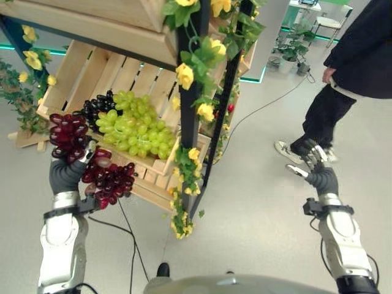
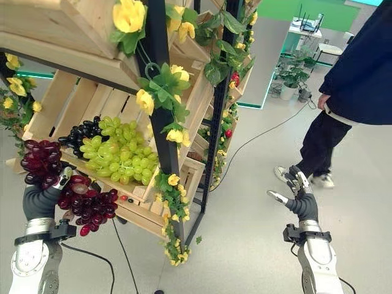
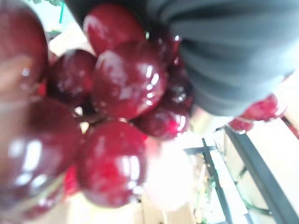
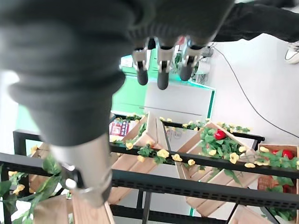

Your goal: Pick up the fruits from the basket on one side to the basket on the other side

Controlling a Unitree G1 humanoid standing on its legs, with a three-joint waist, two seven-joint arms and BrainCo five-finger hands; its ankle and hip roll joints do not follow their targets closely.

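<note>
Red grapes (image 3: 117, 93) crowd right up against the left wrist camera, glossy and dark. From the head views, the left hand (image 1: 66, 174) has its fingers curled round this bunch and holds it in front of the wooden crate (image 1: 138, 79), at its near lower edge. One lobe of the bunch stands up above the hand while a second lobe (image 1: 113, 180) droops to the side and down (so the long axis runs roughly diagonal, upper end toward the robot's left).

Inside the tilted crate lie green grapes (image 1: 135, 125) with a cluster of black grapes (image 1: 95, 107) just beside them. The crate sits on a black metal rack (image 1: 188, 116) wound with yellow flowers (image 1: 185, 75) and green leaves.

Out to the side, well apart from the rack, the right hand (image 2: 295, 195) hovers with relaxed fingers, empty. Beneath is a pale grey floor (image 1: 257, 202); a person's legs (image 1: 318, 116) stand nearby.
</note>
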